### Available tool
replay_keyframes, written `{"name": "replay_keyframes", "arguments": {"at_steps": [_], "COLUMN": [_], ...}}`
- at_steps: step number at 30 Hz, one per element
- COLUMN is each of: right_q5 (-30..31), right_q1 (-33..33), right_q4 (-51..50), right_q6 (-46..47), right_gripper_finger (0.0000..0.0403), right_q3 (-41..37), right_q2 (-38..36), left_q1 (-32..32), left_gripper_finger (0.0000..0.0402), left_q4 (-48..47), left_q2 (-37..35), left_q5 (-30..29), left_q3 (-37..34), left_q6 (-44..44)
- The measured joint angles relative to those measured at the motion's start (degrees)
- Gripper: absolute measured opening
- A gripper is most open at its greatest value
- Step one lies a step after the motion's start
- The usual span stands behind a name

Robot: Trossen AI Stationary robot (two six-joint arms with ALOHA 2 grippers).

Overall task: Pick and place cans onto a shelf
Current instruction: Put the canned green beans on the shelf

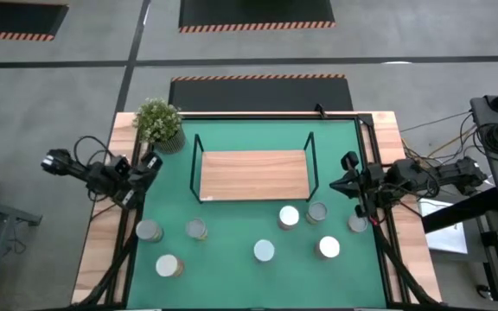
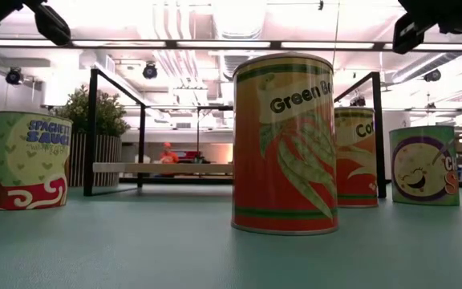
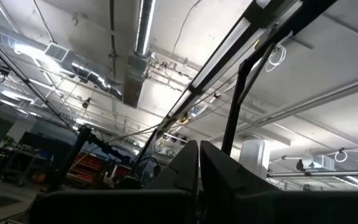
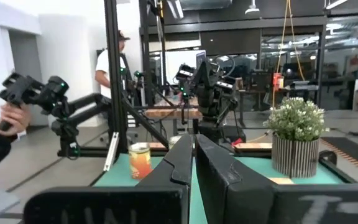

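Mat (image 1: 232, 233): green, covers the table (image 1: 102, 233) between its bare wooden side strips.
Shelf (image 1: 254, 175): light wooden board in a black wire frame, at the mat's far middle, nothing on it.
Left arm (image 1: 93, 173): raised over the table's left edge, near the plant.
Right arm (image 1: 422, 177): raised over the table's right edge, level with the shelf.
Plant (image 1: 158, 123): in a ribbed pot at the mat's far left corner, beside the shelf.
Cans (image 1: 264, 250): eight, all upright on the mat on the near side of the shelf; three to the left, five to the right; in the low view a "Green B…" can (image 2: 284, 144) stands nearest.
Left gripper (image 1: 150, 163): fingers (image 3: 188, 168) pressed together, holding nothing, pointing up at the ceiling.
Right gripper (image 1: 346, 179): fingers (image 4: 182, 163) pressed together, empty, just beyond the right-hand can (image 1: 357, 224).
Person (image 4: 112, 59): stands in the room behind, in the right wrist view; a sleeved hand (image 4: 11, 118) grips a handle there.
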Motion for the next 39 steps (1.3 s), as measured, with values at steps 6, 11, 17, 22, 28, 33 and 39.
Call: {"name": "replay_keyframes", "arguments": {"at_steps": [6,11,17,22,28,33,39], "right_q5": [0.0,0.0,0.0,0.1,0.1,0.1,0.1], "right_q1": [0.0,0.0,0.0,0.0,0.0,0.0,0.0], "right_q4": [0.2,0.0,0.0,-0.1,-0.2,-0.2,-0.2], "right_q6": [-2.9,-5.7,-7.7,-7.8,-8.6,-8.7,-8.7], "right_gripper_finger": [0.0009,0.0009,0.0009,0.0009,0.0009,0.0009,0.0009], "right_q3": [2.0,3.3,4.5,4.9,4.5,4.5,4.5], "right_q2": [0.8,0.8,0.9,0.9,0.9,0.9,0.9], "left_q1": [0.0,0.0,0.0,0.0,0.0,0.0,-0.8], "left_gripper_finger": [0.0000,0.0000,0.0000,0.0000,0.0000,0.0000,0.0000], "left_q4": [3.5,3.0,-6.9,-19.2,-35.3,-54.6,-71.4], "left_q2": [8.4,16.3,27.0,36.1,46.5,54.1,63.4], "left_q5": [0.0,0.0,0.0,0.0,0.0,0.0,0.0], "left_q3": [1.7,8.5,21.3,31.8,43.7,54.7,66.0], "left_q6": [-1.0,-1.7,-1.5,-2.3,-7.2,-14.5,-16.1]}}
